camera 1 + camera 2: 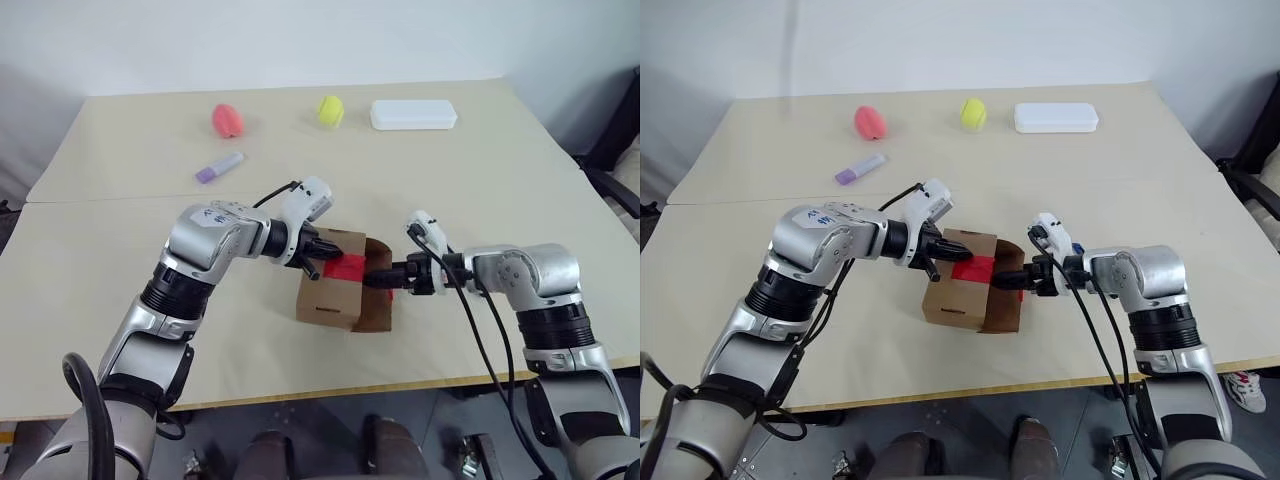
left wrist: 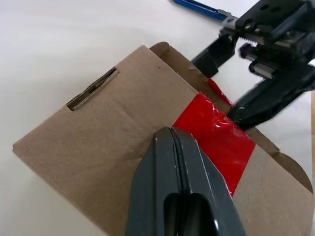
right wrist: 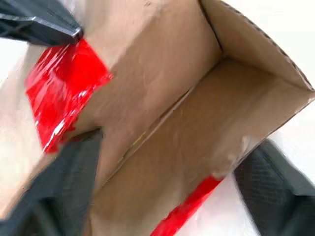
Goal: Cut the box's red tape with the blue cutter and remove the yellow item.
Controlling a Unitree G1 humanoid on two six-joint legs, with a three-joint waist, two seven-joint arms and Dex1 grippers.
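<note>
The brown cardboard box (image 1: pixel 328 298) lies at the table's middle, with the red tape (image 1: pixel 347 266) across its top and torn along the opened side. My left gripper (image 1: pixel 313 268) is shut and its tips rest on the box's top beside the tape (image 2: pixel 211 132). My right gripper (image 1: pixel 383 282) is open at the box's opened side, one finger by the tape and the other outside the raised flap (image 3: pixel 256 54). The right wrist view looks into bare cardboard. The blue cutter (image 2: pixel 199 7) lies on the table to the right of the box. The yellow item is out of view.
At the far side of the table sit a pink egg-shaped object (image 1: pixel 227 120), a yellow-green ball (image 1: pixel 331 110) and a white case (image 1: pixel 413 114). A lilac marker (image 1: pixel 219 168) lies nearer, on the left. The table's front edge (image 1: pixel 300 395) runs close below the box.
</note>
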